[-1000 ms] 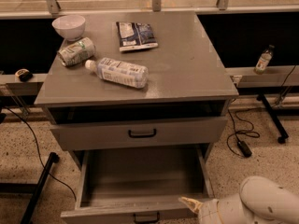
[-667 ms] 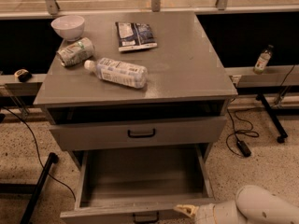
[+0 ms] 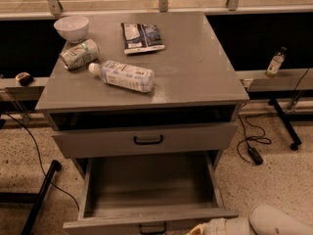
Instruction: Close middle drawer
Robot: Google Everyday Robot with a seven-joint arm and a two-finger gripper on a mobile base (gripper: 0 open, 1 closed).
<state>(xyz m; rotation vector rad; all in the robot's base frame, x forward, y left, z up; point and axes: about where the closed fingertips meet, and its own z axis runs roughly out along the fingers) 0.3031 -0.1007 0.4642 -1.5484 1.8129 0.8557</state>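
The middle drawer [image 3: 146, 187] is pulled far out of the grey cabinet [image 3: 195, 77]. Its plain grey box is empty, and its low front with a small dark handle [image 3: 152, 227] lies at the bottom edge of the view. Above it, the top drawer [image 3: 98, 142] with its dark handle [image 3: 148, 140] stands slightly out, with a dark gap under the cabinet top. My gripper [image 3: 196, 230] is at the very bottom edge, just right of the middle drawer's handle and in front of the drawer front. My white arm [image 3: 276, 222] runs off to the lower right.
On the cabinet top lie a white bowl [image 3: 71, 28], a tipped can [image 3: 79, 54], a plastic bottle on its side [image 3: 124, 76] and a dark snack packet [image 3: 142, 37]. A small bottle [image 3: 275, 62] stands on the right rail. Cables [image 3: 252, 141] and stand legs [image 3: 39, 195] lie on the floor.
My gripper and arm have sunk lower toward the bottom edge in front of the open drawer. The drawer has not visibly moved.
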